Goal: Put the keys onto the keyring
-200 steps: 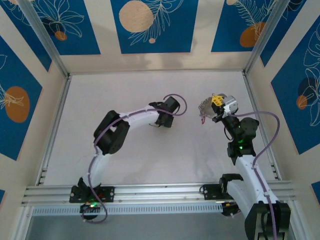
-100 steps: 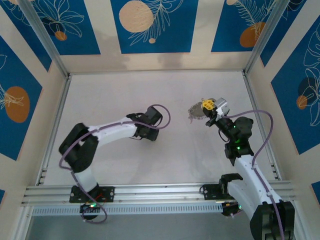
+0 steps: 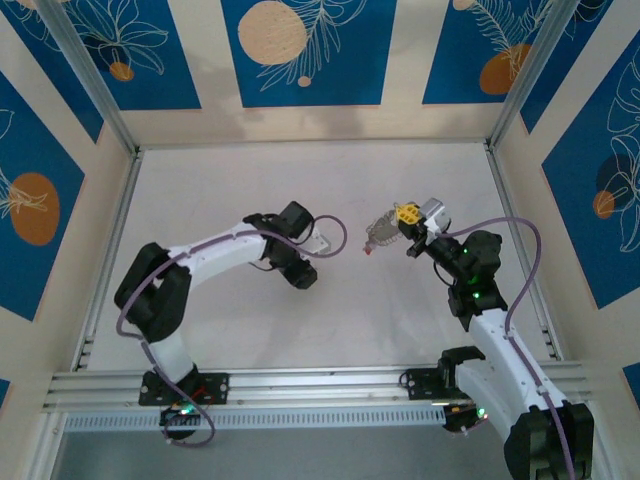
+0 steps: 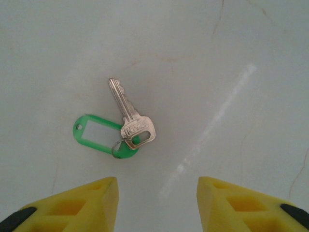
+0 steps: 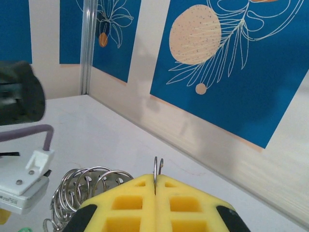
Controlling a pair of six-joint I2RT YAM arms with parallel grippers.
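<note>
The keys (image 4: 131,116) are one small silver key joined by a little split ring to a green plastic tag (image 4: 98,134), lying flat on the white table. My left gripper (image 4: 158,205) hovers just short of it, open, its yellow fingers (image 4: 84,205) apart with nothing between them. In the top view the left gripper (image 3: 301,274) points down at mid-table. My right gripper (image 5: 155,189) is shut on the thin wire of the keyring (image 5: 155,169), held above the table. Several silvery loops (image 5: 89,183) hang to its left. The keyring (image 3: 381,234) and its red tag (image 3: 369,251) dangle left of the right gripper (image 3: 408,216).
Blue-and-cream patterned walls (image 3: 300,50) and aluminium frame posts (image 3: 520,90) close in the white table (image 3: 220,180) on three sides. The left arm's white and black wrist (image 5: 21,181) is close on the left in the right wrist view.
My left arm has swung left and toward the near side, bringing its gripper up and over the key. The right gripper has carried the keyring a little leftward toward the middle.
</note>
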